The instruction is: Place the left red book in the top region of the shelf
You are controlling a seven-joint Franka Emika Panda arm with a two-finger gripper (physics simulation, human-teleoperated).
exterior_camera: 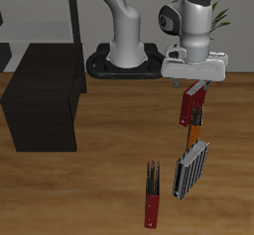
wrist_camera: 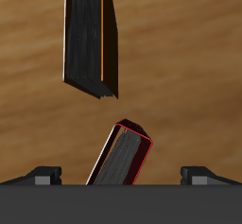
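Note:
The left red book (exterior_camera: pixel 191 106) stands on end on the table, leaning a little, bright red with a dark grey page edge. My gripper (exterior_camera: pixel 196 82) is directly over its upper end, with the jaws open. In the wrist view the book's upper end (wrist_camera: pixel 121 154) sits between my fingers (wrist_camera: pixel 43 176), with a gap on each side. The shelf (exterior_camera: pixel 45 95), a low black cabinet, stands well away toward the other side of the table.
An orange book (exterior_camera: pixel 190 135) (wrist_camera: pixel 90 34) stands just in front of the red one, followed by a grey striped book (exterior_camera: pixel 191 170). A darker red book (exterior_camera: pixel 152 194) stands near the front edge. A pale grey rack (exterior_camera: pixel 50 11) stands behind the shelf. The robot base (exterior_camera: pixel 124 60) is at the back.

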